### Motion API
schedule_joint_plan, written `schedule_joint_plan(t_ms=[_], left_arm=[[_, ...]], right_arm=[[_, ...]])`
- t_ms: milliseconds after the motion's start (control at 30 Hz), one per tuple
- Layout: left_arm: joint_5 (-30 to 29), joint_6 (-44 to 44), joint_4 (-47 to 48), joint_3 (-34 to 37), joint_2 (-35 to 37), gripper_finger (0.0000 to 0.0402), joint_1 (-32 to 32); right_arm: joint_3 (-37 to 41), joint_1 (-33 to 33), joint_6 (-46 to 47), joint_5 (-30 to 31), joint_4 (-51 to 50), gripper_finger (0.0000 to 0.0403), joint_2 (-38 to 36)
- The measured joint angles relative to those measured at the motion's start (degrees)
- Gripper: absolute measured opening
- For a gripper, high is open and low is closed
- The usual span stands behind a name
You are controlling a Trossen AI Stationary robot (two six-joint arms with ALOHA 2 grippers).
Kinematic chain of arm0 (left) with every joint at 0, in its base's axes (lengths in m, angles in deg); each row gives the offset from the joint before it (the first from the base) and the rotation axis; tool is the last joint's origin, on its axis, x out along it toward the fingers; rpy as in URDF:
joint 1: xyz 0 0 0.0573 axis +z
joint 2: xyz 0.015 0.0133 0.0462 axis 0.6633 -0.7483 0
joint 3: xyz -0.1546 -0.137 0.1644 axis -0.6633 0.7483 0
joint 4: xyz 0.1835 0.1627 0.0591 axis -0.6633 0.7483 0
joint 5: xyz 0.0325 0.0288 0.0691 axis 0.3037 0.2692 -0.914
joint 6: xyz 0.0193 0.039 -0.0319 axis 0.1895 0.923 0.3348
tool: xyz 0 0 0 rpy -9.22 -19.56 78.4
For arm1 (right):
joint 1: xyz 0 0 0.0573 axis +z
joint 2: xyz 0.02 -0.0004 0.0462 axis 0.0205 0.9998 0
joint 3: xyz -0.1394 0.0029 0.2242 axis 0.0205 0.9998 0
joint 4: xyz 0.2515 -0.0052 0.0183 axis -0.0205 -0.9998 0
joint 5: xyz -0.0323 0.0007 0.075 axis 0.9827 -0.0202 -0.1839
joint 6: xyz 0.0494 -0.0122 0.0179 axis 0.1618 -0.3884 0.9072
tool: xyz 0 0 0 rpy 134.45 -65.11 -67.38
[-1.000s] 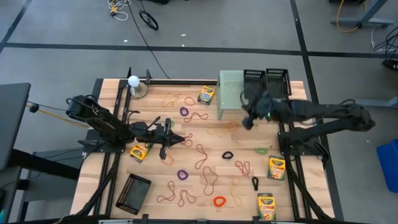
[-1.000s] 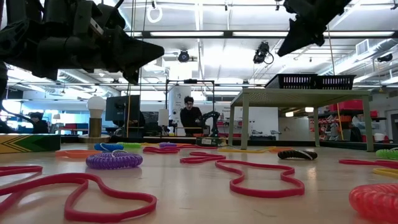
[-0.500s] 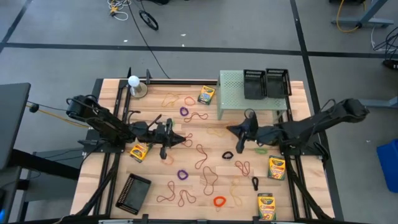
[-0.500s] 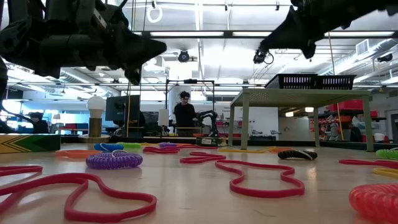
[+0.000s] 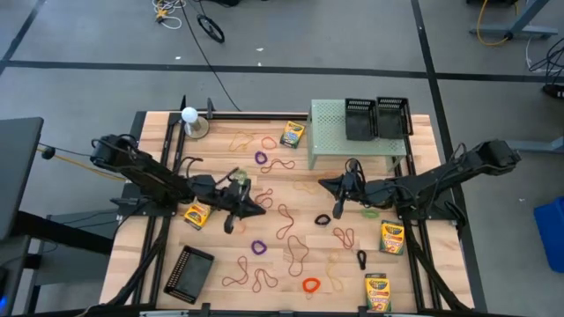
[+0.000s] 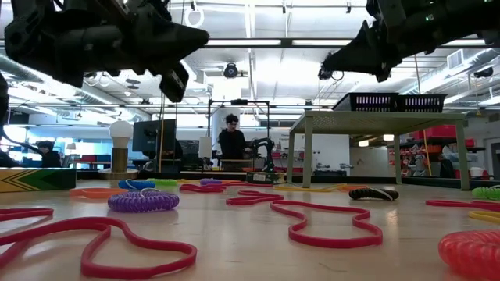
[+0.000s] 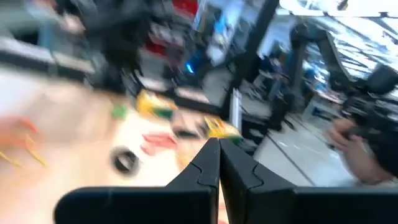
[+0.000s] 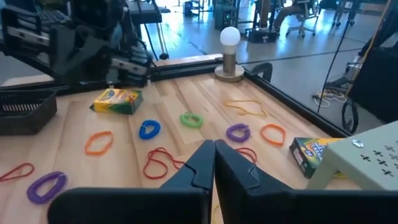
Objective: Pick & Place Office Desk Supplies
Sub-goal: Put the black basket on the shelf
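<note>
Hovering above the wooden worktop (image 5: 150,264), the left tool (image 5: 231,222) has its fingers pressed together, holding nothing; a crayon box (image 5: 196,215) lies just beside that arm, and a purple ring (image 5: 258,247) lies near the tip. Red rubber-band loops (image 5: 284,221) sprawl across the middle. Farther right, the right tool (image 5: 336,211) hangs high above the worktop, fingers together and empty, with another crayon box (image 5: 392,238) near its arm.
</note>
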Motion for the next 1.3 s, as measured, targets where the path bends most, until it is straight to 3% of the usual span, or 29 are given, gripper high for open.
schedule_joint_plan(t_ms=[100, 300, 467, 600, 800, 900, 1133, 1300], left_arm=[[0.9, -3.2, 15.0, -2.6, 4.4, 0.001, -1.4], [0.9, -9.8, 58.0, -13.0, 13.1, 0.0038, -4.3], [1.7, -14.6, 89.4, -23.1, 13.9, 0.0069, -8.6], [4.5, -18.7, 104.5, -27.6, 12.4, 0.0096, -12.6], [12.8, -22.0, 112.2, -28.8, 9.5, 0.0137, -18.3], [13.4, -22.9, 112.0, -28.8, 8.1, 0.0164, -21.2], [7.6, -21.6, 114.2, -28.8, 5.0, 0.022, -25.7], [5.7, -20.9, 111.5, -28.8, 2.4, 0.0219, -27.0]], right_arm=[[0.0, 0.0, 0.0, 0.0, -0.9, 0.0022, 0.0], [0.0, 0.0, -0.1, 0.0, -3.4, 0.0022, 0.0], [0.0, 0.0, -3.0, -0.1, -3.7, 0.0022, 0.0], [0.0, 0.0, -3.6, -0.2, -4.0, 0.0022, 0.0], [0.0, 0.0, -3.6, -0.2, -4.8, 0.0023, 0.0], [0.0, 0.0, -3.6, -0.2, -4.9, 0.0023, 0.0], [0.0, 0.0, -3.6, -0.1, -4.8, 0.0023, 0.0], [0.0, 0.0, -3.6, 0.0, -4.8, 0.0023, 0.0]])
